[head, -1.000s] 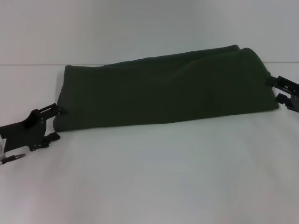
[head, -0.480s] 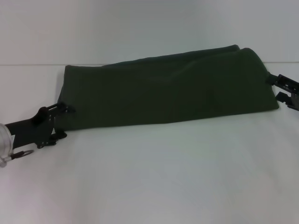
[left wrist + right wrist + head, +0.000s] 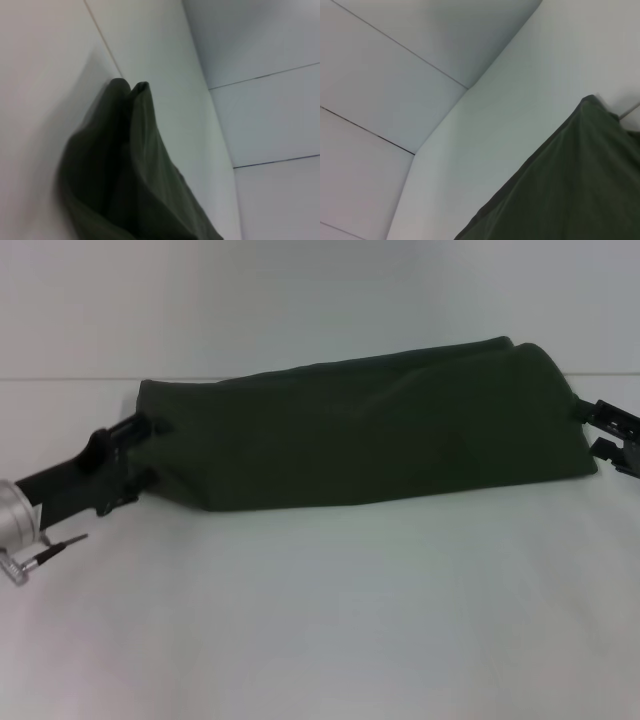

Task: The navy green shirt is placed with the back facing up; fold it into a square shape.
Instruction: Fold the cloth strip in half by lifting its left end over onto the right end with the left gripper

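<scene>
A plain white table point(image 3: 330, 620) fills the head view, with a pale wall behind it. The navy green shirt point(image 3: 370, 435) is stretched across the middle of the frame as a long folded band. Its left end is by the open left gripper point(image 3: 150, 452) at centre left; its right end is by the open right gripper point(image 3: 590, 430) at the right edge. A lengthwise fold seems done; crosswise folds into a square appear left.

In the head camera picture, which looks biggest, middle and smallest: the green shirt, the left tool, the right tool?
1. Navy green shirt, by far.
2. Left tool.
3. Right tool, partly cut off at the picture edge, so the order of the two tools is unsure.
</scene>
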Motion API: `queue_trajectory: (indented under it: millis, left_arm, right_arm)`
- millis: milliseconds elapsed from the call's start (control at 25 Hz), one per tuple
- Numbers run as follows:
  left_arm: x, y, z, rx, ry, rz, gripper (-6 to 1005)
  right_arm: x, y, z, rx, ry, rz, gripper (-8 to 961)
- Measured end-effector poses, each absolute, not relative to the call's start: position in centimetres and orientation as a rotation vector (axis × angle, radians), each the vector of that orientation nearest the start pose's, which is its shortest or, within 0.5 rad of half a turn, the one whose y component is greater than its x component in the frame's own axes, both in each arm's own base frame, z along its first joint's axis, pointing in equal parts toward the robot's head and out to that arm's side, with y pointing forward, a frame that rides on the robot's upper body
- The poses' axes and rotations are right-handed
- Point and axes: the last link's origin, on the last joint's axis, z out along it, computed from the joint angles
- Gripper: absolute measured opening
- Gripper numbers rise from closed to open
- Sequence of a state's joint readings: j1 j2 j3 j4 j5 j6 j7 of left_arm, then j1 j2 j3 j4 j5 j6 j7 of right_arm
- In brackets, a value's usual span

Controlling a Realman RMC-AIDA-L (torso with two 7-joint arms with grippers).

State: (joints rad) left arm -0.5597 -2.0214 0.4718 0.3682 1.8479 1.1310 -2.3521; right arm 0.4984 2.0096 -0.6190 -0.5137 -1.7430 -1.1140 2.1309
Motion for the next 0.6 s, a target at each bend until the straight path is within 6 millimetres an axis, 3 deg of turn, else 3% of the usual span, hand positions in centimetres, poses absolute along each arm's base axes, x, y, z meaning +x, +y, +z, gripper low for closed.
queue_trajectory:
  millis: [600]
  left_arm:
    - [-34.8,35.9,0.5,1.726,2.789,1.211,882]
  right_arm:
    - [33.3,37.3,4.3,-1.697,1.726,1.012,929]
